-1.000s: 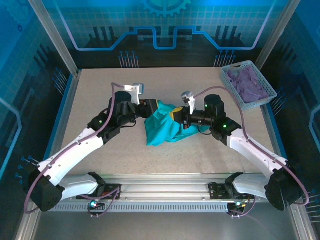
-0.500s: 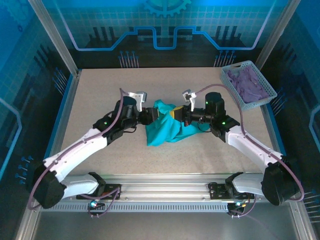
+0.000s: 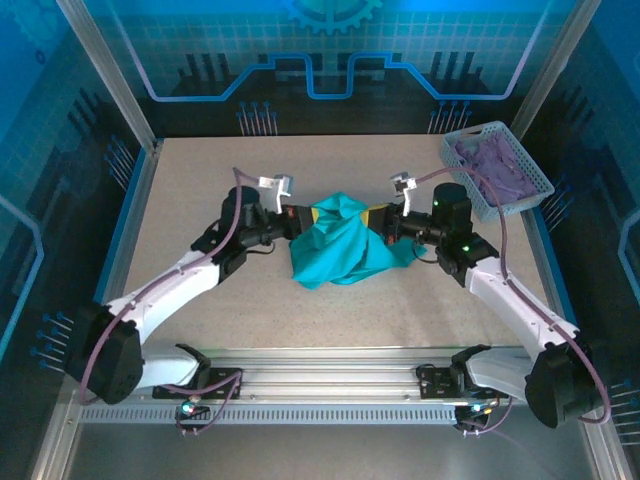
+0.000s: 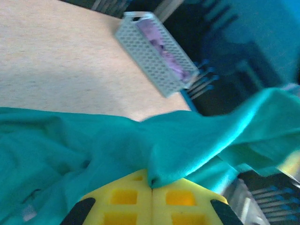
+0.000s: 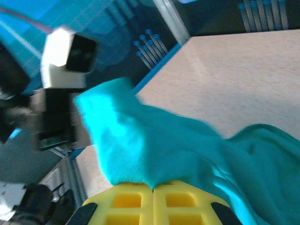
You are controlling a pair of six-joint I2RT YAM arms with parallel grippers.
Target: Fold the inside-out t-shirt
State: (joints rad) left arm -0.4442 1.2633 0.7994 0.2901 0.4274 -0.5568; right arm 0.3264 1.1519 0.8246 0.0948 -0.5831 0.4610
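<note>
Top external view: the t-shirt (image 3: 345, 250) lies bunched in the middle of the table (image 3: 200, 190), stretched crosswise between the arms. The left gripper (image 3: 300, 221) is at its left end and the right gripper (image 3: 385, 222) at its right, equally near. Both wrist views show what is hidden from above: each gripper's jaws are pinched fully together on a teal fold. Spreading the shirt likely means pulling apart along that line.

the right gripper (image 5: 153, 189) has its yellow fingers (image 5: 126, 201) pressed together on a fold of the teal t-shirt (image 5: 187, 145); cloth bunches just ahead; the left gripper (image 5: 58, 105) grips its far edge
</note>
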